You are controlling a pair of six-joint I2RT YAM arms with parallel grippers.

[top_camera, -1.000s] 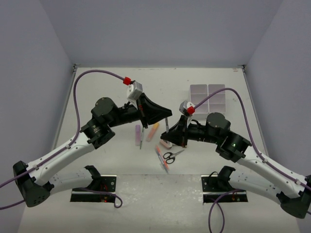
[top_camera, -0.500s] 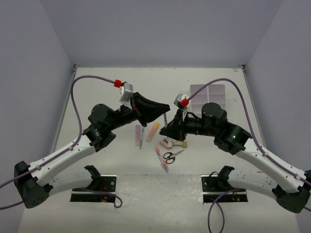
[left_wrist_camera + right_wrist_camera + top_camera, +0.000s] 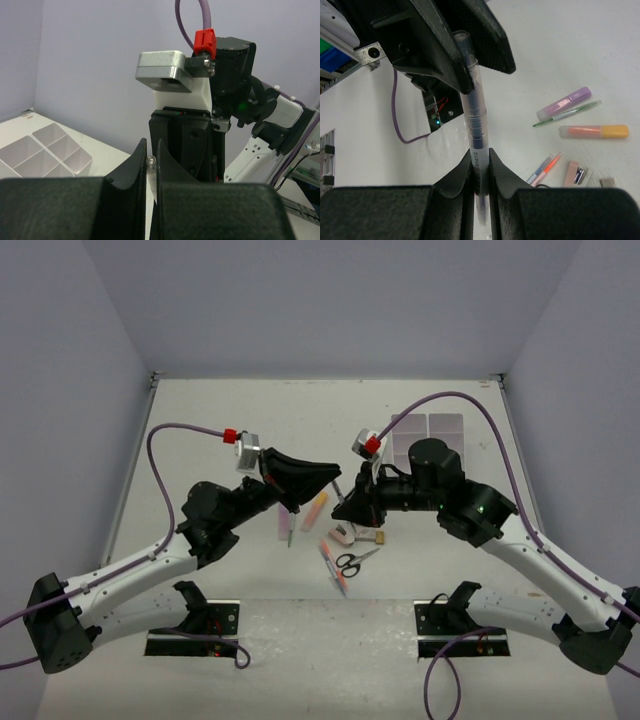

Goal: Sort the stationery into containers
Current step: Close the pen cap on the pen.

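A clear pen (image 3: 338, 490) with a dark core is held upright above the table between both grippers. My left gripper (image 3: 334, 478) is shut on its top end, which shows between my fingers in the left wrist view (image 3: 149, 162). My right gripper (image 3: 346, 508) is shut on the pen's lower half (image 3: 472, 115). On the table below lie a lilac highlighter (image 3: 564, 103), a green pen (image 3: 567, 113), an orange highlighter (image 3: 592, 131), pink-red pens (image 3: 545, 168), black scissors (image 3: 352, 560) and small erasers (image 3: 343, 535). The white organiser box (image 3: 428, 426) stands at the far right.
The right arm (image 3: 440, 490) covers the near part of the organiser box. The box also shows in the left wrist view (image 3: 45, 152), its compartments bare. Both arm bases (image 3: 195, 625) sit at the near edge. Grey walls enclose the table.
Both wrists have shifted left and the left one lower. The right gripper still grips the pen that hangs from the left fingers.
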